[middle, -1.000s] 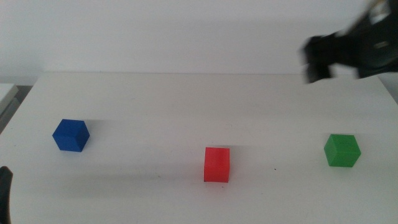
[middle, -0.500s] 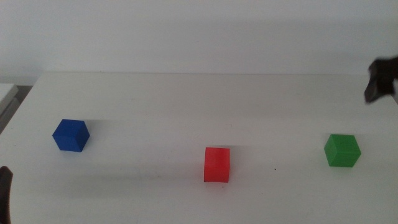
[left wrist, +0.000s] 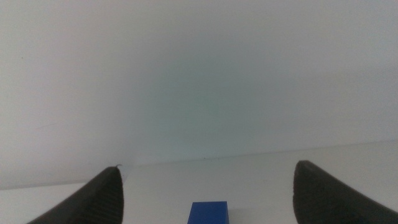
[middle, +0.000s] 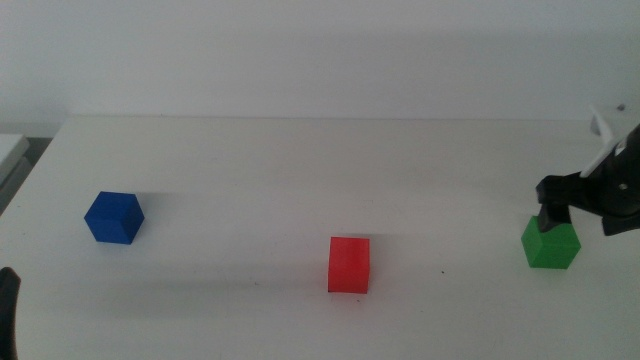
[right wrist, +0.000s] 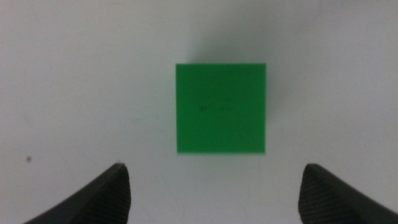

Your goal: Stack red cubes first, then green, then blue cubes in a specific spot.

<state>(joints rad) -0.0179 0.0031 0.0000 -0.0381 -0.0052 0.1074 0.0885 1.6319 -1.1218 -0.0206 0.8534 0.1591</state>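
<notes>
Green cube on the table, directly beneath the right hand, jaws apart.

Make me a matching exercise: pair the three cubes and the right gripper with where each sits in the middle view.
Things:
1. blue cube
2. red cube
3. green cube
4. right gripper

Places:
A. right side of the table, on the white top
B. just above the green cube, jaws open
C. left side of the table
D. near the middle, toward the front edge

Pairs: 1-C, 2-D, 3-A, 4-B
</notes>
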